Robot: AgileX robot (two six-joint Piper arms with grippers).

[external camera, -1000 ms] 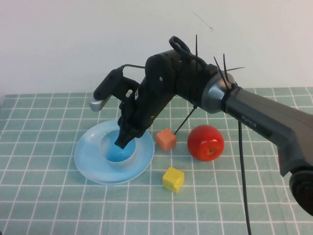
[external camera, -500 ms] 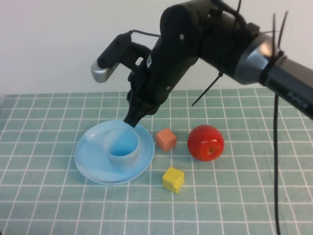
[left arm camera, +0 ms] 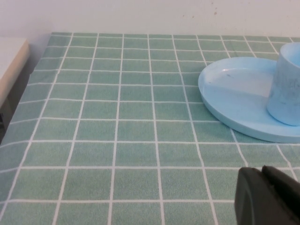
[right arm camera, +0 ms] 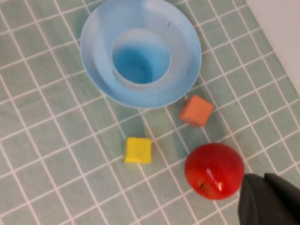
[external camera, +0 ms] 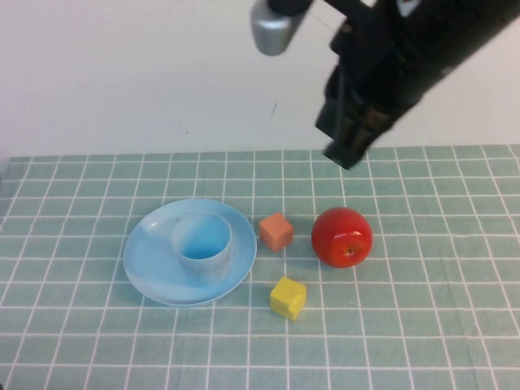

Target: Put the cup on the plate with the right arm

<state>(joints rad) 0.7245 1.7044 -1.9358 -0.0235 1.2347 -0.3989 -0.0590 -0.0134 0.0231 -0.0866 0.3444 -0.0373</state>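
Cup (external camera: 201, 244) upright on plate (external camera: 150, 264). Right tool (external camera: 345, 153) raised, empty, shut. Left tool (left arm camera: 267, 199) low; state unclear. No legible writing.

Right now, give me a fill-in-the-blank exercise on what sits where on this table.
1. The cup stands upright on the ____.
2. The right gripper hangs high above the table, holding ____.
3. The orange cube lies between the plate and the ____.
4. The yellow cube lies ____ the plate, not on it.

Missing words: plate; nothing; apple; beside
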